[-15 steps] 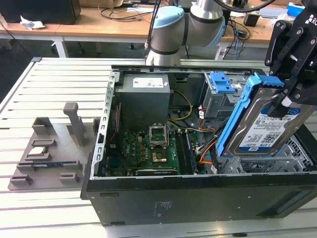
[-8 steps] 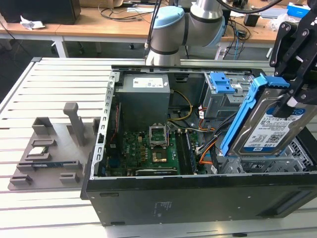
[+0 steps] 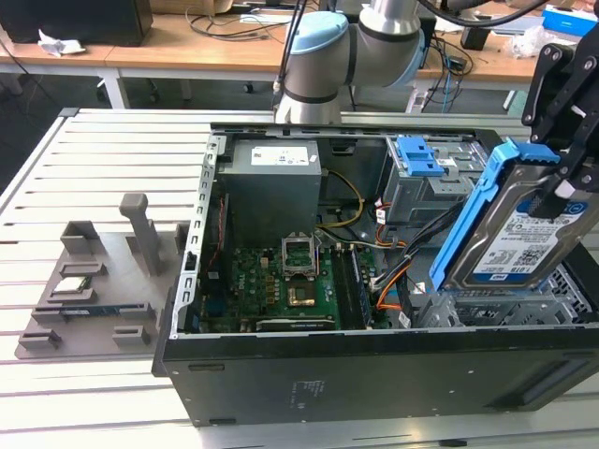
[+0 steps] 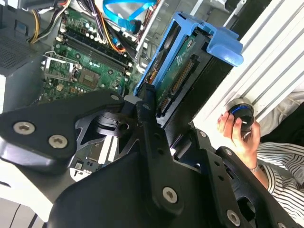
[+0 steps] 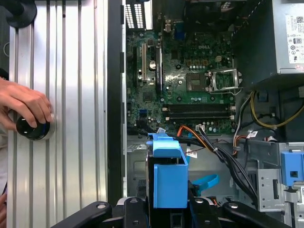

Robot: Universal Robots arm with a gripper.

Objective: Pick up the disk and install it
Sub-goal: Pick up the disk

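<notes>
Holding the disk (image 3: pixel 519 234) over the open computer case (image 3: pixel 281 379), at about 3 o'clock in the exterior view.
The pincer (image 3: pixel 564 187) is closed on the upper end of the disk, so the disk hangs from it toward 7 o'clock. Its long axis runs steeply from 1 o'clock down to 7 o'clock. The low end is just above the grey drive cage (image 3: pixel 571 292) in the case corner; whether they touch, I cannot tell.

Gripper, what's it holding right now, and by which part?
The gripper is shut on the disk, clamping its upper end, with the disk tilted above the open computer case.
</notes>
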